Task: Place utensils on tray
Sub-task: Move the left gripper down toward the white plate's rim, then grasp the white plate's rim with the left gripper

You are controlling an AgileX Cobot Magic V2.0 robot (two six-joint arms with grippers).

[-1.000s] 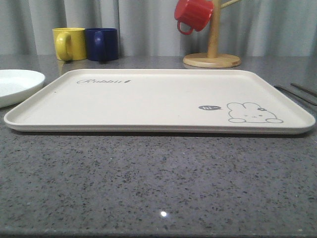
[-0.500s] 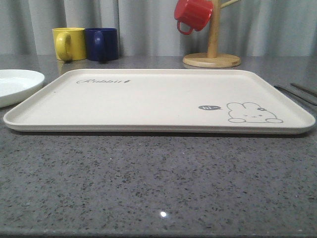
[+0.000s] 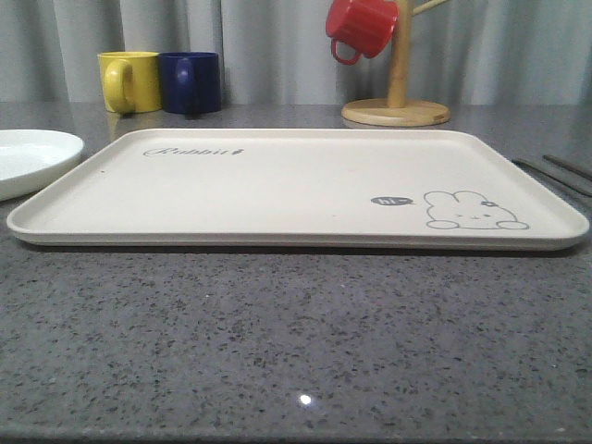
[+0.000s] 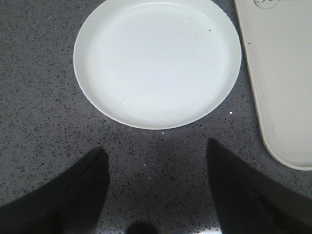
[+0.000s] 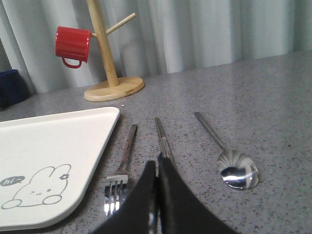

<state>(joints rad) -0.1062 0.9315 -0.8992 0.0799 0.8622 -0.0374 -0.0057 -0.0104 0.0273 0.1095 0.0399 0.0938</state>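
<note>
The cream tray [image 3: 296, 185] with its rabbit drawing lies in the middle of the table. Left of it sits the white plate [image 3: 28, 157], which also appears in the left wrist view [image 4: 157, 61] beside the tray's rim [image 4: 287, 73]. My left gripper [image 4: 156, 151] hovers open over bare table just short of the plate. To the right of the tray [image 5: 48, 141] lie the fork [image 5: 122, 165], the knife [image 5: 162, 136] and the spoon [image 5: 229, 156], side by side. My right gripper [image 5: 157, 163] is shut on nothing, low at the table.
A yellow mug [image 3: 129, 81] and a blue mug [image 3: 191, 81] stand at the back left. A wooden mug stand [image 3: 396, 111] with a red mug [image 3: 363, 26] hanging on it stands behind the tray. Grey curtains close off the back.
</note>
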